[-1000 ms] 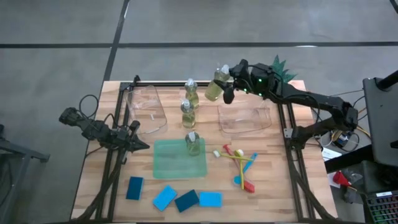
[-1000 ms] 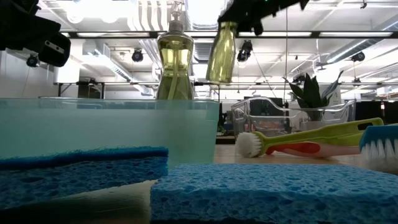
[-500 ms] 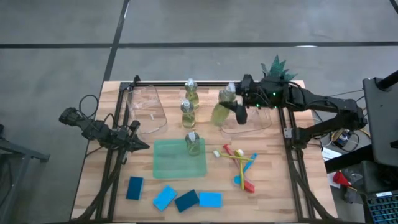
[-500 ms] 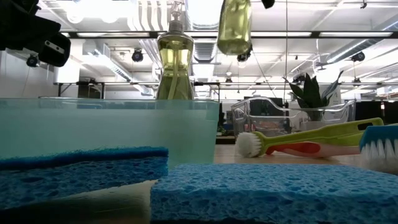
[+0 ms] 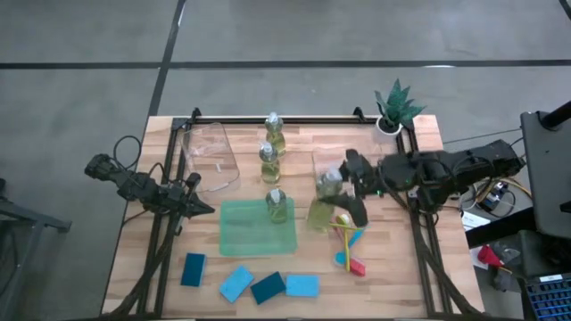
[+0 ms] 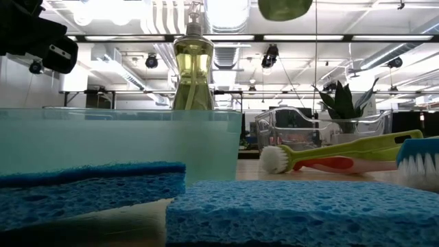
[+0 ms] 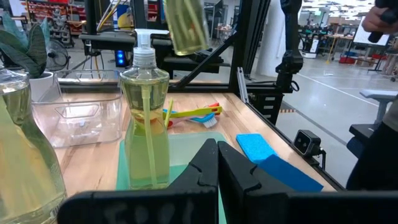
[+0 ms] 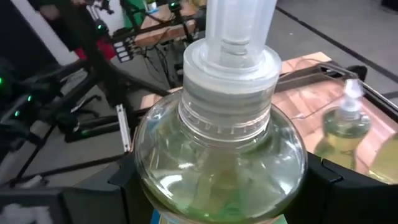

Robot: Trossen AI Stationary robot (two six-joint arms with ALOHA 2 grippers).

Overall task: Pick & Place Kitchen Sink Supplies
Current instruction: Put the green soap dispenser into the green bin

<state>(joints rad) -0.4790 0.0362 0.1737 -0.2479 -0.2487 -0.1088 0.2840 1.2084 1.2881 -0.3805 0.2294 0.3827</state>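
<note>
Above the brushes (image 5: 346, 239), right of the green mat (image 5: 257, 230), my right pincer (image 5: 343, 196) grips a soap bottle (image 5: 323, 201) clear of the surface (image 5: 143, 267). Across the mat, my left pincer (image 5: 198, 208) waits shut; another bottle (image 5: 277, 205) stands on the mat.

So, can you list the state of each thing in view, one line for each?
Right tool: shut on a bottle, held in the air.
Held bottle: lifted, tilted, between the green mat and the brushes.
Left tool: shut, empty, left of the mat.
Bottle on mat: upright.
Two rear bottles: upright on the table.
Sponges: lying flat at the front edge.
Brushes: lying crossed in a pile.
</note>
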